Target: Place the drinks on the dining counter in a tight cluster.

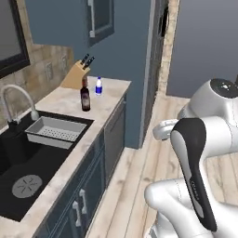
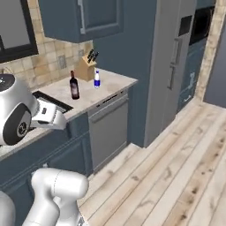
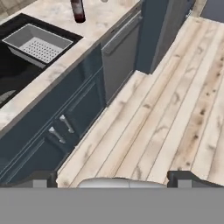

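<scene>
Two drinks stand on the marble sink counter point(image 1: 62, 100) by the wall. The dark wine bottle point(image 1: 85, 95) point(image 2: 74, 86) point(image 3: 78, 11) has a red top. Just behind it is the small clear bottle point(image 1: 98, 86) point(image 2: 96, 79) with a blue label and blue cap. The dining counter is out of view. My gripper point(image 3: 113, 177) hangs over the wooden floor in front of the cabinets, well short of the bottles. Its two fingertips point(image 3: 39, 178) stand wide apart, open, with nothing between them.
A wooden knife block point(image 1: 76, 74) point(image 2: 86, 66) stands behind the bottles. A grey strainer basket point(image 1: 53, 131) point(image 3: 39, 43) sits in the black sink point(image 1: 14, 153) beside a curved faucet point(image 1: 18, 97). Tall blue cabinets point(image 2: 172, 66) rise past the counter's end. The plank floor point(image 3: 175, 109) is free.
</scene>
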Robot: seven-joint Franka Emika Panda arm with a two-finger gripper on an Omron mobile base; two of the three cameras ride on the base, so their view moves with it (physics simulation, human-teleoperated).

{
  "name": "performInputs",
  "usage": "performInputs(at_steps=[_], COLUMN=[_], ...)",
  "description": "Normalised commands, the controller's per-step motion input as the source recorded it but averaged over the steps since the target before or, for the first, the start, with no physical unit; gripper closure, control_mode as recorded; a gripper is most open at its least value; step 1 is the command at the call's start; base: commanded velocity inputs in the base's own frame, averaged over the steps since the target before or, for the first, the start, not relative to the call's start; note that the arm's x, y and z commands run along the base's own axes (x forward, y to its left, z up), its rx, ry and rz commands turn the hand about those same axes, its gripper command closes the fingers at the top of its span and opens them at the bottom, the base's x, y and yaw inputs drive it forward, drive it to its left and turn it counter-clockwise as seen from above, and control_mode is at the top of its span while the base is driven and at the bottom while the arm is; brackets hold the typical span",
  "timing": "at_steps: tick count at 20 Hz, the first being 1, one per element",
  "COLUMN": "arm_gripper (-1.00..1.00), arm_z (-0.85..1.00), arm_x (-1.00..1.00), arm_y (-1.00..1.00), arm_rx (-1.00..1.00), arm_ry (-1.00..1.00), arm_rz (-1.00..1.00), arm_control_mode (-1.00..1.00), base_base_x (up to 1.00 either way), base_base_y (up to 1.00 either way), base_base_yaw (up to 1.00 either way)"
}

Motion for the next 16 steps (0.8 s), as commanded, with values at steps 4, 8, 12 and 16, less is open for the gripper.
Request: performInputs(at_steps=[4,8,12,16], arm_gripper=[-1.00,-1.00,-1.00,-1.00], arm_z=[0.00,0.00,0.00,0.00], arm_x=[0.00,0.00,0.00,0.00], arm_y=[0.00,0.00,0.00,0.00], arm_rx=[0.00,0.00,0.00,0.00], arm_ry=[0.00,0.00,0.00,0.00], arm_rz=[0.00,0.00,0.00,0.00], arm_control_mode=[1.00,1.00,1.00,1.00], base_base_x=[1.00,1.00,1.00,0.46], base_base_y=[-0.21,-0.23,-0.17,-0.43], base_base_yaw=[0.77,0.78,0.83,0.83])
